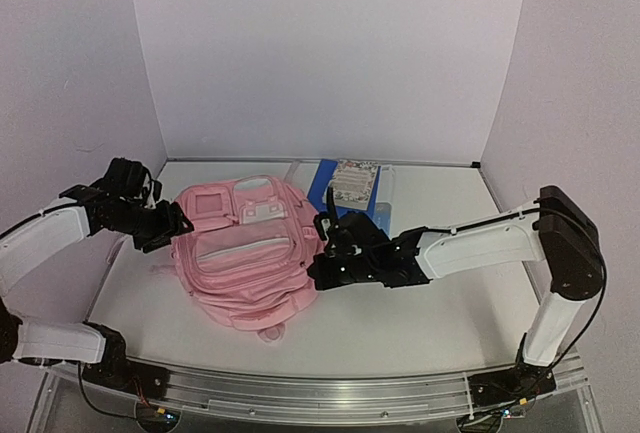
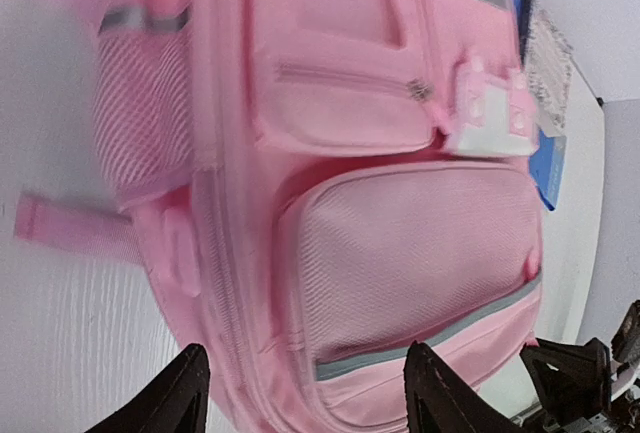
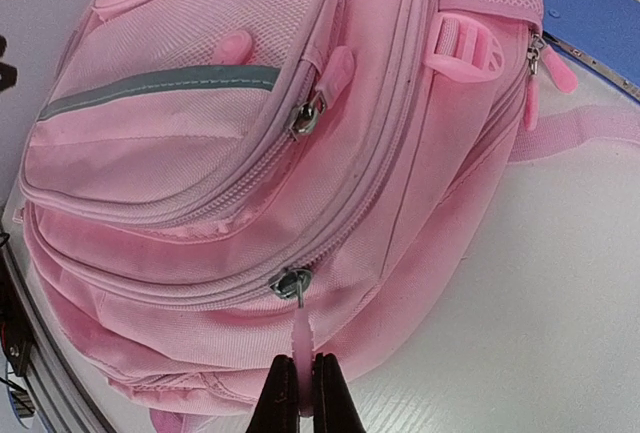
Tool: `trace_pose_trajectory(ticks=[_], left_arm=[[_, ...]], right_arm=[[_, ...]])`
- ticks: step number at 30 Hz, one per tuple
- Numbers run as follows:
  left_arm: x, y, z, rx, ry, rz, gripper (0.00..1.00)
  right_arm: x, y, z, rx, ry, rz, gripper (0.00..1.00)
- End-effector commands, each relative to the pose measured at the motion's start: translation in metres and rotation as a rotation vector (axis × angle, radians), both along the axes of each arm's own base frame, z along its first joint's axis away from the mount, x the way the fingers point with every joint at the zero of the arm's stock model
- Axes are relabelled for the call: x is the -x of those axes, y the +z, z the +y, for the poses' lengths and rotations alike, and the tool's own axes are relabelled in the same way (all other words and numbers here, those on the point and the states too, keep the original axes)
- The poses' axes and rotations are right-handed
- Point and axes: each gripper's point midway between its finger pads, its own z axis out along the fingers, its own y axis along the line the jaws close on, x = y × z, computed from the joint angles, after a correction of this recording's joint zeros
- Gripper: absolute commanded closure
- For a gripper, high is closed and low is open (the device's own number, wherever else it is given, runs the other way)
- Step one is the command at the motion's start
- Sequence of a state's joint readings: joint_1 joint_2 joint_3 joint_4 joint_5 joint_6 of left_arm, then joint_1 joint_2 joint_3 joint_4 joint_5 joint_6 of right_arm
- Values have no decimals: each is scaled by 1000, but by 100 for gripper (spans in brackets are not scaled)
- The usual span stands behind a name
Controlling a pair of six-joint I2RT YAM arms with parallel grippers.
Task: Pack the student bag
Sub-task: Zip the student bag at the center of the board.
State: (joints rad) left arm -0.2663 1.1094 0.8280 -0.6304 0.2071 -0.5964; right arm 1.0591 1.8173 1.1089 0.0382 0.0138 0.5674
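Lying flat on its back, the student bag (image 1: pixel 245 253) rests left of centre on the white counter (image 1: pixel 430 323), with its zipped front pockets facing up. The pink fabric carries pale grey-white patches on the smaller pockets, and a grey strip runs across the large mesh-faced pocket. A pink strap (image 3: pixel 590 128) trails from the bag's side onto the counter.

At the bag's right edge, the right tool (image 3: pixel 300 378) has its fingers pressed together on a thin pink zip pull (image 3: pixel 301 338). The pull hangs from a metal slider (image 3: pixel 291 283) on the long zip running round the bag's main body, and it is drawn straight between slider and fingers. In the top view this right tool (image 1: pixel 325 253) reaches in low from the right and touches the bag's side.

At the opposite edge, the left tool (image 1: pixel 178 223) hangs just beside the bag with its fingers spread wide. From its own camera both dark fingertips frame the lower part of the large front pocket, and the left tool (image 2: pixel 305 373) grips nothing.

Behind the bag, toward the back wall, a blue book (image 1: pixel 325 185) lies on the counter. A patterned book (image 1: pixel 355 181) rests on top of it. The blue book's near corner lies just beside the bag's far right edge.
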Motion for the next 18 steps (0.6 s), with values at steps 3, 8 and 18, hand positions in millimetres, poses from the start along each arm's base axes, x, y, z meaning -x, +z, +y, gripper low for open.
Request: trace_pose_trajectory(ticks=[3, 8, 18], left_arm=[[-22, 48, -38, -194, -164, -156, 23], [-8, 55, -135, -179, -469, -288, 12], [8, 46, -226, -258, -709, -456, 5]], right_arm=[[-6, 42, 1, -130, -11, -66, 100], [-6, 41, -1, -144, -29, -59, 100], [-3, 39, 5, -172, -17, -34, 100]])
